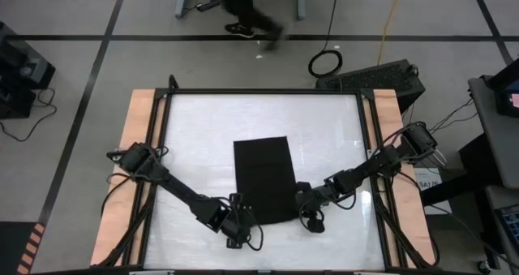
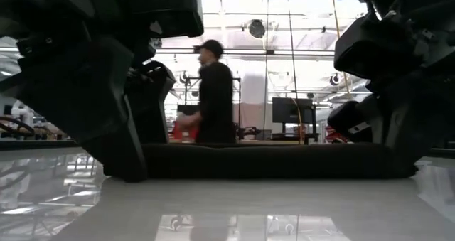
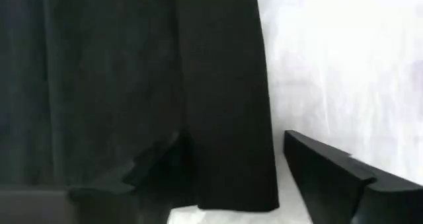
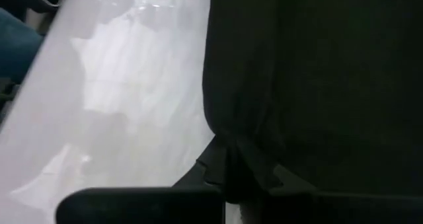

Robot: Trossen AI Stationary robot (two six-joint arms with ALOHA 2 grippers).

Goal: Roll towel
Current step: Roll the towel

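Note:
The black towel (image 1: 263,178) lies flat on the white table, folded into a narrow rectangle with its long sides running near to far. In the low view it shows as a low dark band (image 2: 270,161). My left gripper (image 1: 235,229) is open at the towel's near left corner, and my right gripper (image 1: 313,216) is shut at its near right corner. The left one straddles the near short edge: one finger is on the bare table and the other over the cloth. The white tag does not show. My left gripper comes down slanting from the left; one finger (image 3: 344,178) stands on the table just outside the towel's near short edge. The other finger (image 3: 79,201) is on the cloth, which puckers beside it (image 3: 162,161). The towel lies on the table. My right gripper is shut at the towel's right long edge (image 4: 208,85). Its fingers are dark against the cloth and hard to make out. The cloth puckers up by them (image 4: 234,161). The towel lies on the table.
The table top (image 1: 203,129) has a dark frame and wooden side boards (image 1: 138,145). A person (image 2: 213,92) walks behind the table's far edge. Cables and equipment stand on the floor around the table.

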